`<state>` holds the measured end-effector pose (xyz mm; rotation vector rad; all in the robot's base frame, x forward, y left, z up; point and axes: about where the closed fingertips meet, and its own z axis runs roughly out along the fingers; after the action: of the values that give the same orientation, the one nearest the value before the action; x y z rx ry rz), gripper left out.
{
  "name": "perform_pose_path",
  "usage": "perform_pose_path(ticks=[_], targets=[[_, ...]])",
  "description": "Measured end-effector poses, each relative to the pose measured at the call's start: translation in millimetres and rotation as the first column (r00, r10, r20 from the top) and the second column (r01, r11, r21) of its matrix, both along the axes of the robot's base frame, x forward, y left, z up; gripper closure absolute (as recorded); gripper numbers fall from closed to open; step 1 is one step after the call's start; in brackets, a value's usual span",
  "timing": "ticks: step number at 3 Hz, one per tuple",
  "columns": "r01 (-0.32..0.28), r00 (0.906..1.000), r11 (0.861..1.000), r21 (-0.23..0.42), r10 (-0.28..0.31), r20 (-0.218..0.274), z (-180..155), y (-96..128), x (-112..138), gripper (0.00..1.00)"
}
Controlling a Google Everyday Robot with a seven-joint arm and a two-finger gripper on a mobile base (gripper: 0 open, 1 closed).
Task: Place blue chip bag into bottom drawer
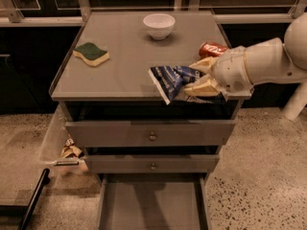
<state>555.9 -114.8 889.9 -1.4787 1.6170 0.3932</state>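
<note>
The gripper (pixel 198 77) is clenched on the blue chip bag (pixel 170 80), holding it at the cabinet top's (pixel 120 71) front edge, right of centre, with 1 corner dipping past the lip. A red soda can (pixel 212 48) lies just behind the gripper. Farther back sit a white bowl (pixel 159 25) and a green-and-yellow sponge (pixel 91 53). Under 2 knobbed drawers (pixel 152 136), the bottom drawer (pixel 151 202) stands pulled open.
</note>
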Motion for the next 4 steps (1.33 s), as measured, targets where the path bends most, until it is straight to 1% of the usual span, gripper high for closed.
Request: perform_pose_path(ticks=[1,2,3,4], targets=[[0.06,0.9976,0.998,0.033,-0.058,-0.038,-35,-7,-36,1.0],[0.096,0.9908,0.994,0.056,-0.09,-0.101,-102,-11,-65,1.0],[0.09,0.9821,0.992,0.087,-0.074,-0.173,-187,-19,-72,1.0],[0.09,0.9821,0.992,0.087,-0.074,-0.173,-187,-19,-72,1.0]])
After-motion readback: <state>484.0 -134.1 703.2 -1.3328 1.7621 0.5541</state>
